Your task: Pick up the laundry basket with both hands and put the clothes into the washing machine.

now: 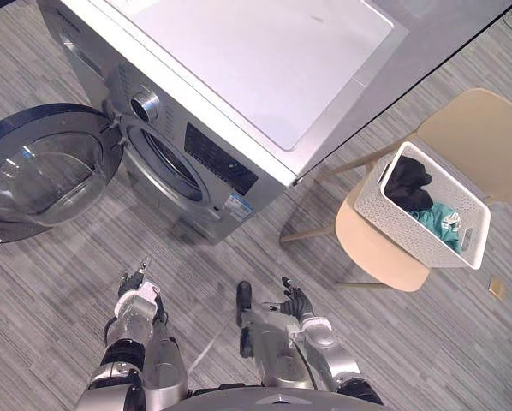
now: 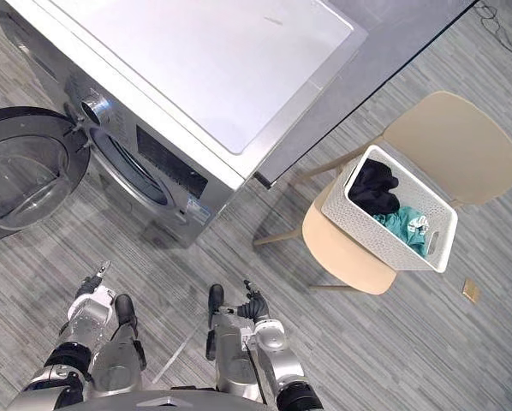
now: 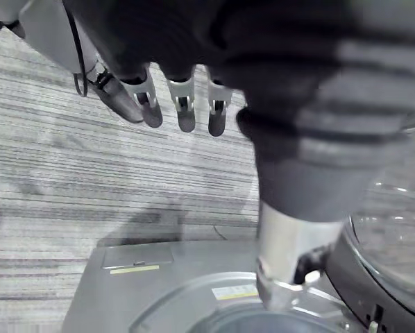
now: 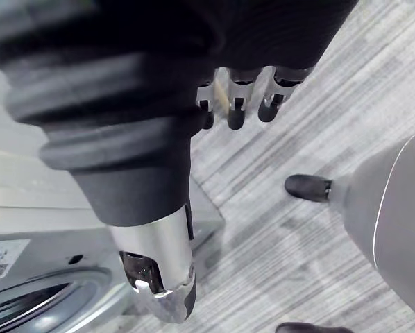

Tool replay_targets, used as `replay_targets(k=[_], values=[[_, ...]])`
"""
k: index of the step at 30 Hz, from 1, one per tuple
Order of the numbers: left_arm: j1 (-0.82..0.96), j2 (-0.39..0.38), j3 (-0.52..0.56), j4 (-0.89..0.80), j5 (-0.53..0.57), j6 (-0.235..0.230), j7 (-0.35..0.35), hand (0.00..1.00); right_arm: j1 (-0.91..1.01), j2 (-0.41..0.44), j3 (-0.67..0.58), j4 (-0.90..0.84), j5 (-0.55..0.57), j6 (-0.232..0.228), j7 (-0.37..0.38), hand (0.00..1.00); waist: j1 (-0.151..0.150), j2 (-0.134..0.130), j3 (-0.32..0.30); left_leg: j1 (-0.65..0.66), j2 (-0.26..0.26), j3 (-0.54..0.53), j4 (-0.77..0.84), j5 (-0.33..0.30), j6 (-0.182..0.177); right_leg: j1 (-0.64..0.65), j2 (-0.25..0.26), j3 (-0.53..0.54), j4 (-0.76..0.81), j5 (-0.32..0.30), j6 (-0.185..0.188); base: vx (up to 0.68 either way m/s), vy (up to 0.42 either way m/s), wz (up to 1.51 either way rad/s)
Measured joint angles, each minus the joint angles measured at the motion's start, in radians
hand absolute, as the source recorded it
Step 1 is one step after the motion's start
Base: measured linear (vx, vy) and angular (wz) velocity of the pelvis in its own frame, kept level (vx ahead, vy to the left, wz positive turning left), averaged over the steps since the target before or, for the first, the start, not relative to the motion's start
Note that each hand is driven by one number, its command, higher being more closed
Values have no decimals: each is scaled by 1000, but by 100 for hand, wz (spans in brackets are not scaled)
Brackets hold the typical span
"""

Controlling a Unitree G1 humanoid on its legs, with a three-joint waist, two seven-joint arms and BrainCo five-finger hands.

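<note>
Left eye view: silver washing machine [image 1: 239, 77] ahead and to the left; laundry basket [image 1: 372, 204] off to the right, well apart from both hands.
Door: round washing machine door [image 1: 42, 171] swung wide open to the left, drum opening [image 1: 166, 163] exposed.
Basket: white perforated, sitting on the seat of a beige chair [image 1: 487, 137] just beside the machine's right corner.
Clothes: in the basket, a black garment [image 1: 407, 184] at the end nearer the machine and a teal garment [image 1: 431, 218] next to it.
Left hand [image 1: 134, 287]: low in front of the robot, over the grey plank floor [image 1: 50, 282], touching nothing.
Left fingers [image 3: 183, 104]: in the left wrist view straight and slack in a row, thumb [image 3: 284, 263] sticking out apart; nothing held.
Right hand [image 1: 294, 301]: low, beside the left one, also over bare floor, short of the chair.
Right fingers [image 4: 235, 111]: in the right wrist view straight and side by side, thumb [image 4: 155, 270] out on its own; empty.
Floor extra: small tan square [image 1: 496, 288] right of the chair.
</note>
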Motion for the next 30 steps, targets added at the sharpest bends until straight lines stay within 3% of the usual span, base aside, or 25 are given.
replay_targets(k=[4, 7, 9, 13, 16, 20, 21, 22, 23, 24, 25, 26, 27, 28, 30], values=[[25, 3, -12, 3, 23, 9, -11, 0, -3, 12, -13, 33, -1, 1, 0, 0, -2, 3, 0, 7, -2, 0, 0, 1, 3, 7, -5, -1, 2, -2, 0, 0, 0, 0], [71, 8, -20, 84, 98, 49, -56, 0, -4, 24, -45, 96, -40, 23, 0, 0, -5, 18, -4, 52, -6, 0, 0, -11, 5, 52, -7, -3, 4, -19, -4, 33, 7, 4], [106, 2, -19, 145, 158, 73, -85, 0, 3, 25, -76, 121, -50, 30, 1, 0, -5, 40, -26, 64, -8, -3, 0, -20, 4, 65, -11, -5, 6, -26, 1, 30, 9, 5], [167, -6, 6, 246, 379, 109, -154, 0, 10, 11, -123, 188, -79, 39, 1, 0, -7, 124, -87, 67, -5, -41, 0, -28, -3, 96, -10, -49, 6, -51, -4, 43, -14, 28], [222, -32, 103, 284, 475, 118, -162, 0, 8, -7, -159, 240, -86, 38, 0, 0, -7, 172, -116, 43, 6, -93, 55, -48, 1, 135, -8, -101, 9, -81, -2, 48, -33, 48], [264, -49, 221, 293, 574, 134, -172, 0, -13, -9, -263, 295, -119, 39, -18, 0, 12, 189, -117, -70, 21, -92, 328, -68, 20, 155, -26, -184, 114, -153, -29, 1, -24, 69], [271, -55, 243, 296, 574, 138, -175, 0, -17, -7, -283, 301, -119, 38, -24, 0, 16, 201, -113, -78, 25, -75, 344, -58, 33, 157, -25, -193, 126, -164, -40, -82, -29, 62], [277, -65, 277, 303, 574, 141, -179, 0, -20, -3, -317, 317, -119, 39, -33, 0, 16, 192, -123, -64, 19, -57, 318, -43, 36, 153, -37, -199, 132, -175, -61, -88, 5, 48], [272, -88, 334, 311, 573, 154, -182, 0, -24, 6, -384, 338, -119, 37, -39, 0, 18, 202, -131, -99, 48, -2, 519, -163, 70, 151, -50, -243, 152, -174, -57, -122, 31, 32], [293, -113, 379, 313, 570, 158, -184, 0, -19, -3, -439, 350, -119, 40, -42, 0, 17, 226, -138, -112, 100, 39, 803, -283, 59, 158, -34, -244, 163, -173, -60, -126, 72, 13], [309, -125, 389, 314, 570, 163, -196, 0, 0, -10, -480, 353, -118, 43, -42, 0, 15, 248, -153, -83, 106, 41, 906, -311, 29, 160, -26, -240, 162, -170, -61, -94, 84, -4], [315, -135, 395, 314, 571, 165, -205, 0, 8, -11, -505, 352, -118, 43, -44, 0, 12, 263, -164, -56, 103, 40, 935, -319, 13, 159, -22, -240, 163, -169, -60, -44, 128, 5], [316, -148, 397, 312, 571, 164, -220, 0, 26, -11, -553, 350, -110, 44, -43, 0, -5, 282, -177, -7, 87, 13, 893, -358, -27, 143, -14, -237, 172, -161, -54, -73, 141, 0], [304, -150, 393, 311, 574, 164, -226, 0, 19, -7, -582, 352, -115, 48, -42, 0, -11, 287, -187, 1, 47, -4, 824, -376, -30, 118, -10, -224, 187, -147, -44, -98, 106, -15], [283, -134, 381, 275, 606, 160, -231, 0, 10, 39, -628, 352, -113, 61, -41, 0, -19, 241, -203, 77, -23, -2, 599, -412, 30, 59, -25, -196, 190, -101, -71, -135, 54, -28]])
